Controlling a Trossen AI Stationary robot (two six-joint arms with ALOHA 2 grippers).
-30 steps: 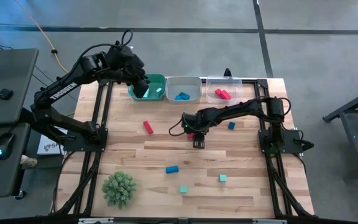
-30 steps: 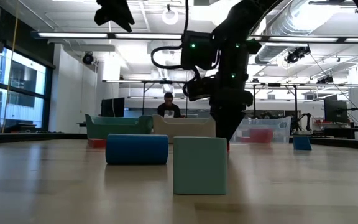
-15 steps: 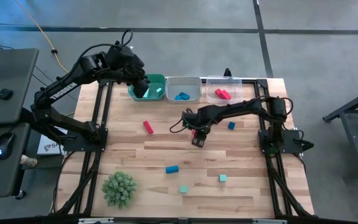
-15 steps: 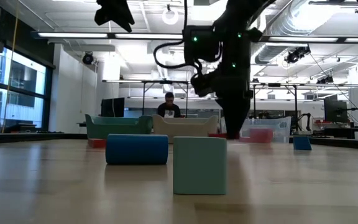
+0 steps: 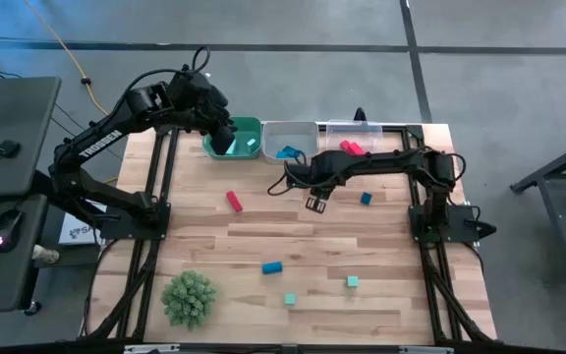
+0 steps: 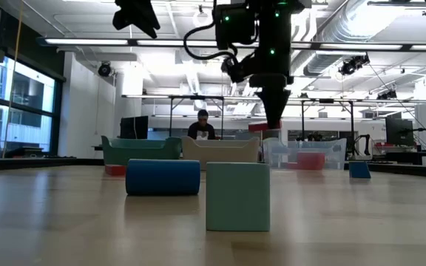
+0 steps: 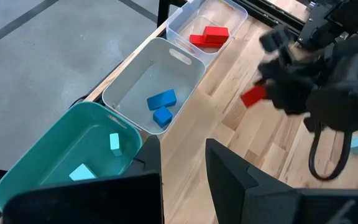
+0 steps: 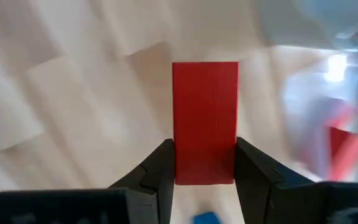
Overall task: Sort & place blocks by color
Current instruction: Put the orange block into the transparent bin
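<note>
A red block [image 8: 205, 121] is pinched in the right hand [image 8: 204, 165], lifted above the surface [image 5: 362, 246] near the far clear bin [image 5: 347, 131]. It could slip and drop short. The left hand [image 7: 182, 155], fingers slightly apart and empty, hovers over the teal bin [image 5: 249, 126].

We are reading a single legible marking in these views: the white brand lettering "TROSSEN", which is running lengthwise along a link of the left arm [image 5: 101, 140] in the high view. We are finding no other readable text, number, label or sign: nothing on the blocks, the bins or the worktop. A white sheet [image 5: 75, 232] is lying beside the left arm's base, and we are seeing a dark print on it, too small to make out.
</note>
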